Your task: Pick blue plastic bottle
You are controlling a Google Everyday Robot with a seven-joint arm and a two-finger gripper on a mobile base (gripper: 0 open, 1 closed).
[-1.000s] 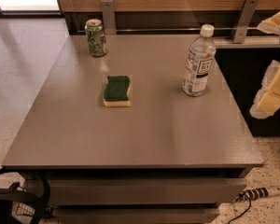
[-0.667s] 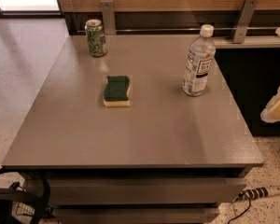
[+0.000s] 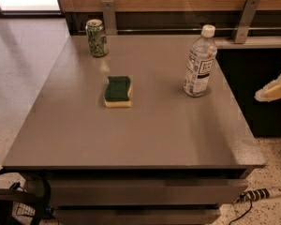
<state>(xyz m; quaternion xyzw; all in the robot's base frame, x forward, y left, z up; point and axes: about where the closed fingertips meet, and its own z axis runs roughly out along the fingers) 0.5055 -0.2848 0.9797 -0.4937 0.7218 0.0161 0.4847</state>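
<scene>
One gripper (image 3: 273,91): only a pale, cream-coloured part of it shows, reaching in from the right edge of the view, off the table's right side and in front of the dark panel there.
Gripper state: cannot tell whether it is wide or narrow; it touches nothing on the table.
Gripper to bottle: the gripper is to the right of the bottle and a little lower in the view, with bare table edge between them.
Blue plastic bottle (image 3: 199,64): upright on the table's far right part, near the right edge; clear with a bluish tint, white screw cap on, white label with dark print facing the camera.
Table (image 3: 145,135): grey, flat top that fills most of the view; two drawer fronts (image 3: 145,191) show below its front edge.
Sponge (image 3: 118,91): lies flat near the table's middle, green side up over a yellow base, well left of the bottle.
Green can (image 3: 97,38): upright at the far left corner of the table, well apart from both sponge and bottle.
Back wall: a wood panel above a dark strip, with one metal bracket (image 3: 108,16) behind the can and another (image 3: 247,13) to the right of the bottle.
Floor: pale and speckled; a power strip (image 3: 262,194) lies at lower right, and dark cables (image 3: 18,200) sit at lower left.
</scene>
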